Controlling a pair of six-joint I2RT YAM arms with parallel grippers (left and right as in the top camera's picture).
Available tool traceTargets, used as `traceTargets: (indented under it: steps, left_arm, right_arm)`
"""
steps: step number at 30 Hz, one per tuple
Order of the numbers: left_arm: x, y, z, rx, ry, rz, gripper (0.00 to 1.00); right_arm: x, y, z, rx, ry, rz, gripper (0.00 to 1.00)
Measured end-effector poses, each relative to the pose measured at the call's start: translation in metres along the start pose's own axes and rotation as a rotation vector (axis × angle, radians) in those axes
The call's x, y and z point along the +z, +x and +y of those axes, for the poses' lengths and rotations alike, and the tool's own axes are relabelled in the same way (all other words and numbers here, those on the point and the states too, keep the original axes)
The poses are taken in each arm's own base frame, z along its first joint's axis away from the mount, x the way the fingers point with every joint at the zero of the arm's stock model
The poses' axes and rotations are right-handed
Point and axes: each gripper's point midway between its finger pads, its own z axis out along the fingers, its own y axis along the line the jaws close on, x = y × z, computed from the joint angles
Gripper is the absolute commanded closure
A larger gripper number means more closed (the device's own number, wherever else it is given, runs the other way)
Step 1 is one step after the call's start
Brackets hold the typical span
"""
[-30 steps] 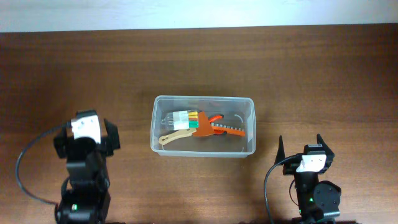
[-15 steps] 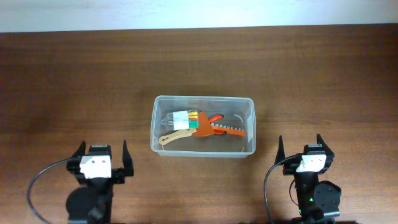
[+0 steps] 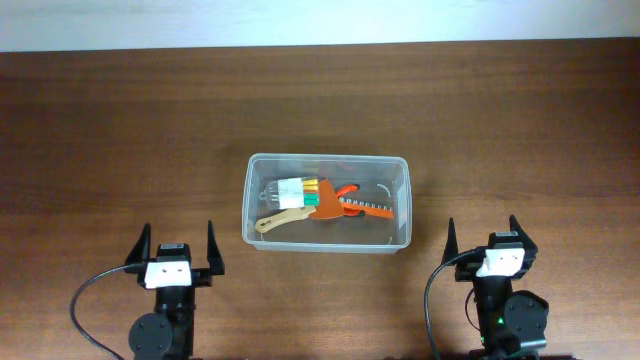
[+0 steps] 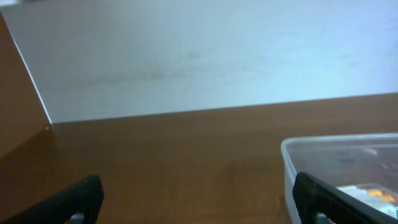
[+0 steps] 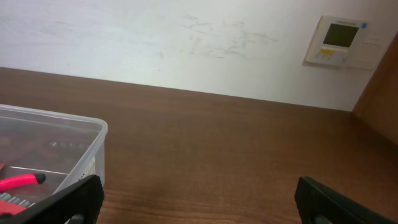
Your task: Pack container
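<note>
The clear plastic container (image 3: pixel 398 205) stands at the table's middle. Inside lie a small clear box with coloured pieces (image 3: pixel 294 192), a wooden-handled tool (image 3: pixel 279 219) and an orange-handled tool with a strip of bits (image 3: pixel 352 205). My left gripper (image 3: pixel 178 246) is open and empty at the near left, short of the container's front left corner; the container's corner shows in the left wrist view (image 4: pixel 336 155). My right gripper (image 3: pixel 483 239) is open and empty at the near right; the container's corner shows in the right wrist view (image 5: pixel 68 140).
The brown wooden table (image 3: pixel 120 130) runs to a pale wall at the back. A thermostat panel (image 5: pixel 341 41) hangs on the wall in the right wrist view. A wooden panel (image 4: pixel 18 93) stands at the left in the left wrist view.
My left arm has drawn back toward the near edge and turned its open gripper to face forward, shifting a little right. The right arm and the container's contents have not moved.
</note>
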Motion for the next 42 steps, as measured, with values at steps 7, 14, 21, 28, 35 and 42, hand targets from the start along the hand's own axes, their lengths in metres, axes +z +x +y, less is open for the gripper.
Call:
traceTargets:
  steps: [7, 14, 21, 28, 35, 42]
  left_arm:
    - [-0.001, 0.021, -0.007, -0.01, 0.034, 0.084, 0.01]
    - [-0.001, 0.021, -0.01, -0.014, 0.055, 0.083, 0.01]
    - [-0.001, 0.021, -0.012, -0.121, 0.06, 0.085, 0.01]
    - [-0.001, 0.021, -0.012, -0.195, 0.057, 0.088, 0.01]
    - [-0.001, 0.021, -0.012, -0.212, 0.056, 0.088, 0.01]
    - [-0.001, 0.021, -0.012, -0.216, 0.056, 0.088, 0.01]
  right_arm:
    - [0.0, 0.0, 0.0, 0.0, 0.0, 0.0, 0.01]
    - [0.0, 0.0, 0.0, 0.001, 0.0, 0.0, 0.02]
    - [0.0, 0.0, 0.0, 0.0, 0.0, 0.0, 0.01]
    - [0.0, 0.0, 0.0, 0.0, 0.0, 0.0, 0.01]
    - [0.0, 0.0, 0.0, 0.001, 0.0, 0.0, 0.01]
    - [0.0, 0.0, 0.0, 0.001, 0.0, 0.0, 0.01]
